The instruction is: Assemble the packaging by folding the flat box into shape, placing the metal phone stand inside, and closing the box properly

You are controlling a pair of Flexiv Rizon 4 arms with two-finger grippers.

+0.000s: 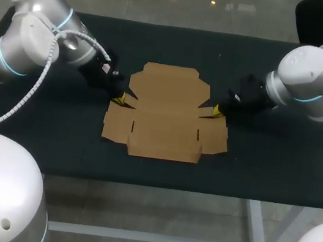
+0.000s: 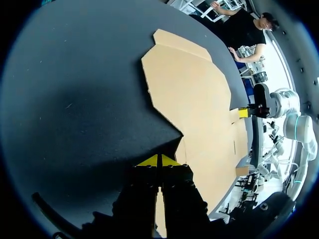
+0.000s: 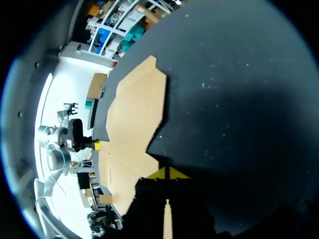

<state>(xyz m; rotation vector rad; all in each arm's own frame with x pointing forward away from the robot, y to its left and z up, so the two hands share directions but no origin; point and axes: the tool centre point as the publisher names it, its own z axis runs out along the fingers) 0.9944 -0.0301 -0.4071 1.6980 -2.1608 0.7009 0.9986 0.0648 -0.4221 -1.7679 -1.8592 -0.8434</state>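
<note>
The left gripper (image 2: 159, 160) has its yellow tips pressed together with nothing between them, resting at the notch in the left side of the flat box (image 1: 166, 112). The cardboard lies unfolded, flaps spread, in the middle of the table (image 1: 265, 169). The right gripper (image 1: 216, 110) sits at the notch in the box's right side, its tips likewise closed on nothing.

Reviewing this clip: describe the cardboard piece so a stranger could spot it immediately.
On the dark table, between the left hand and the right hand, lies the flat cardboard box. It is the only tan thing there: an unfolded sheet with notched flaps, each hand's yellow tips at a side notch.
</note>
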